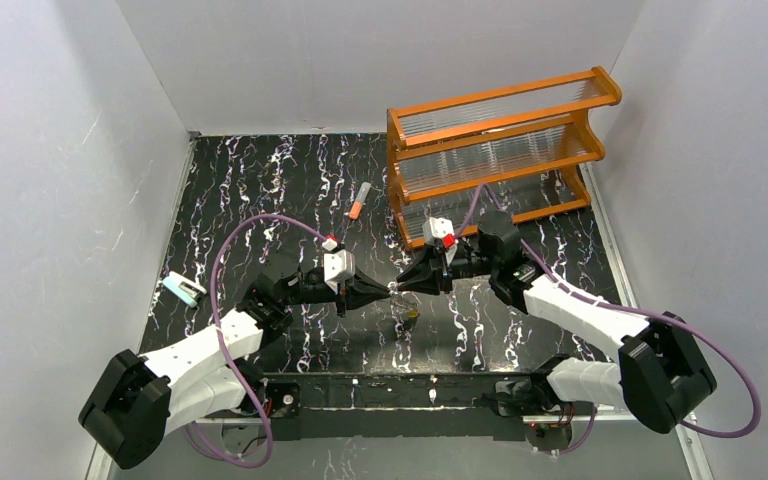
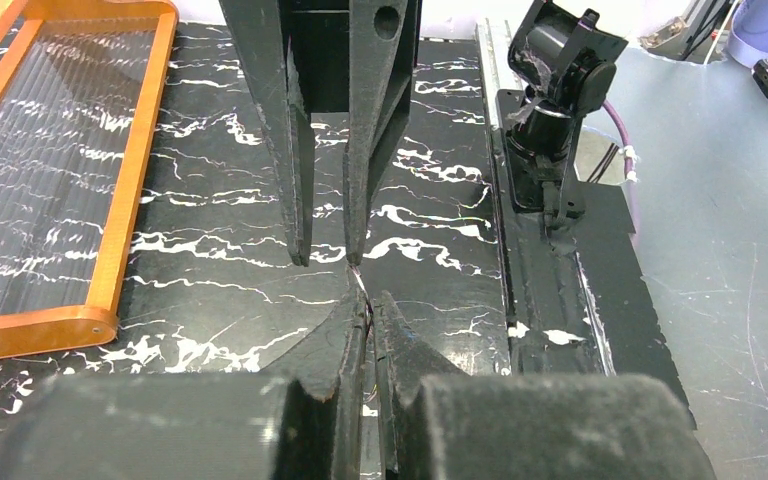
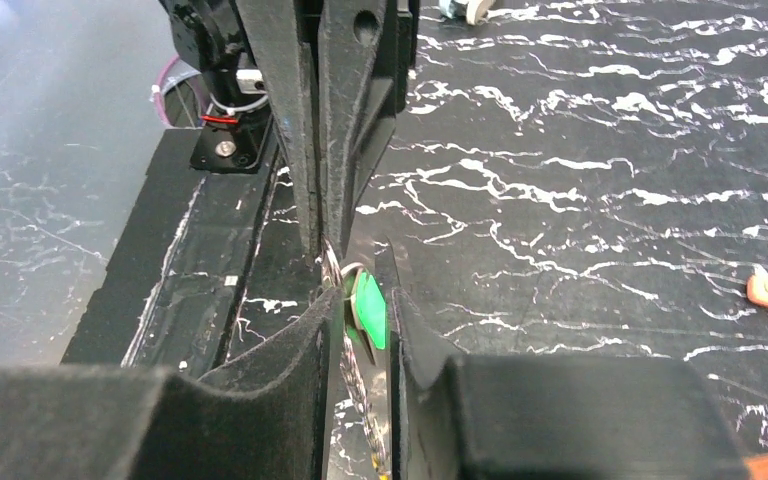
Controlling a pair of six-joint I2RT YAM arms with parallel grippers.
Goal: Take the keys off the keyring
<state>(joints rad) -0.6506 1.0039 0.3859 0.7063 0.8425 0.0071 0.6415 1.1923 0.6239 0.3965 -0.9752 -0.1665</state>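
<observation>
Pinching the thin silvery keyring point(image 3: 332, 266) at its tips, the left gripper point(image 2: 368, 308) is all but closed. The right gripper point(image 2: 325, 255) meets it tip to tip, its jaws a narrow gap apart with the green key point(image 3: 368, 312) between them. They do not clamp it yet. Both hover over the middle of the black marbled table point(image 1: 260, 200).

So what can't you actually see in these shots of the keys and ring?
- Keyring: both wrist views, only a metal sliver shows; black fingers hide the rest.
- Green key: right wrist view, head visible, blade partly hidden between the fingers.
- Yellow-orange key: top view, possibly the speck near centre, too small to identify.
- Teal object: top view, too small to name.
</observation>
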